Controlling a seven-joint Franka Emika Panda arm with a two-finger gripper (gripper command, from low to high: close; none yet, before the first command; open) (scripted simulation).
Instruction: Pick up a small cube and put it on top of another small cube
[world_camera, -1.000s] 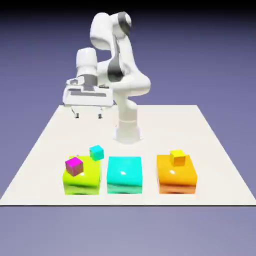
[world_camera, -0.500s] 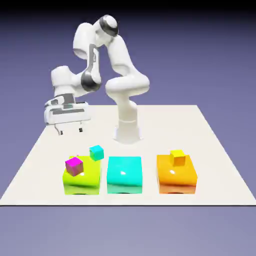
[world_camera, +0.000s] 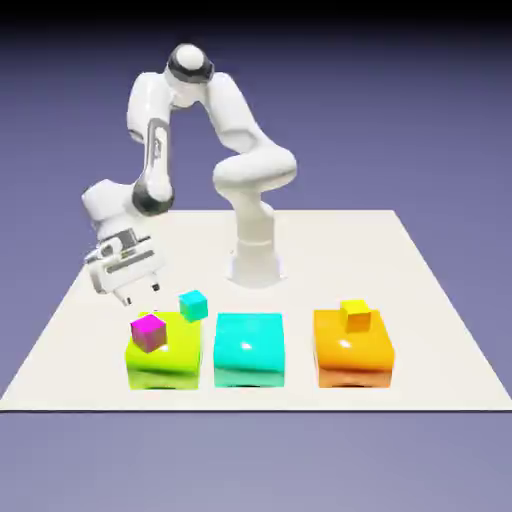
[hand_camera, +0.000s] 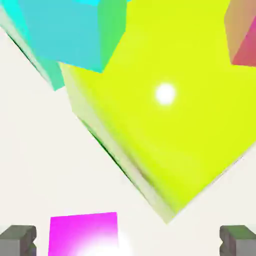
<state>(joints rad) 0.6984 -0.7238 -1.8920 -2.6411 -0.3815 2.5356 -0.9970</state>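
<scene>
So from where I'm standing the white arm (world_camera: 155, 150) is bent over toward the left side of the frame, its dark-capped elbow up top left of centre; the gripper (world_camera: 142, 295) hangs tilted at mid-left, fingers apart with nothing between them, just above the lime block (world_camera: 165, 370). A little magenta cube (world_camera: 149, 333) shows at that block's upper left, and a tiny teal cube (world_camera: 194, 306) at its upper right corner; can't tell if that one's touching. Big turquoise block (world_camera: 249, 352) sits lower centre; orange block (world_camera: 352, 360) lower right, tiny yellow cube (world_camera: 356, 315) at its back edge; all on a pale table (world_camera: 330, 260).
</scene>
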